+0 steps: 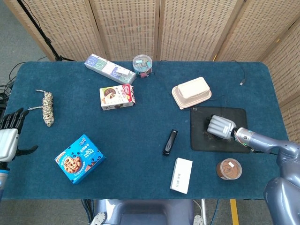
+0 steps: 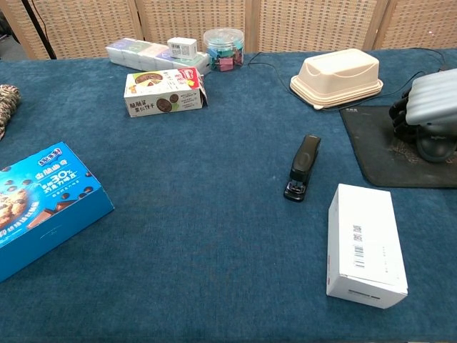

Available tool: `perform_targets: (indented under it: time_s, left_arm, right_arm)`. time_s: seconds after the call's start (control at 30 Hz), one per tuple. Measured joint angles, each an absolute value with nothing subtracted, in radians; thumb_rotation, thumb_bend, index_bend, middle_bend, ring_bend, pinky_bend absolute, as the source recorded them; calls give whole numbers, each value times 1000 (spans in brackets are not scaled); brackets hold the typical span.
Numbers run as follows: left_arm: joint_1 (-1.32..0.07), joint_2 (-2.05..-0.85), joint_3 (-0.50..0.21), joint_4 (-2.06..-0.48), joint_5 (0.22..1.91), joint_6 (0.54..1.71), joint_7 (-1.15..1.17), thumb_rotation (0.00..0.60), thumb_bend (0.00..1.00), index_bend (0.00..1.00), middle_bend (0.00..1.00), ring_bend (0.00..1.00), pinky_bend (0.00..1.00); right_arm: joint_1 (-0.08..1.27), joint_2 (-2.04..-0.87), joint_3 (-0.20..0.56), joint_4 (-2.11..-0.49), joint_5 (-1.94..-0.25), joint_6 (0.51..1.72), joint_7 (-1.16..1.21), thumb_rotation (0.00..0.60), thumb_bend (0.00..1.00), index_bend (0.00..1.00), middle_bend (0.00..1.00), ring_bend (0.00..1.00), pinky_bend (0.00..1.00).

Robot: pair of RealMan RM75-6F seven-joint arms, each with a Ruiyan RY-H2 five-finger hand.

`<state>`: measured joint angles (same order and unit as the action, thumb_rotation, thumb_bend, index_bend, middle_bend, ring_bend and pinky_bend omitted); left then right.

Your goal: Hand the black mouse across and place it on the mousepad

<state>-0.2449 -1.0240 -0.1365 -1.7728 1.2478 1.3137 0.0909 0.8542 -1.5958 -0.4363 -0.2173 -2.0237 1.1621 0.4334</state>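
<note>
My right hand point(image 1: 221, 126) lies low on the black mousepad point(image 1: 201, 140) at the right of the table, fingers curled downward. In the chest view the same right hand point(image 2: 434, 100) covers a dark rounded shape, the black mouse point(image 2: 435, 146), which touches the mousepad point(image 2: 371, 150). The fingers still wrap the mouse, and most of it is hidden under the palm. A thin cable runs from the pad toward the far right edge. My left hand point(image 1: 8, 138) hangs at the table's left edge with fingers spread, holding nothing.
A black stapler point(image 1: 169, 142) and a white box point(image 1: 181, 175) lie just left of the pad. A beige takeout container point(image 1: 191, 92) sits behind it, a brown cup point(image 1: 228, 169) in front. A blue cookie box point(image 1: 78, 158) and a rope bundle point(image 1: 47, 108) are at the left.
</note>
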Motion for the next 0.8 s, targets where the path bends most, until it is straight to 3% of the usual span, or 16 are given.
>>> perform_targets:
  time_s: [0.17,0.33,0.53,0.8]
  left_arm:
    - [-244,-1022,-138,-1773,1246,1314,89,600,104,0,0,0,0]
    - [-245,-1021,-137,-1774,1246,1311,88,600,104,0,0,0,0]
    - [-245,-1020,-136,-1776,1245,1309,89,600,105,0,0,0,0]
    - [-245,-1016,-136,-1777,1244,1305,83,600,105,0,0,0,0]
  right_arm:
    - [854,-1601,-433,-204,-2019,1161,422,600,719,449,401,224,405]
    - [852,-1604,-428,-192,-2013,1161,400,600,452,344,305,165,403]
    - [848,-1610,-427,-184,-2011,1163,370,600,205,286,237,125,394]
    - [847,-1609,-433,-185,-2015,1163,364,600,162,264,194,105,380]
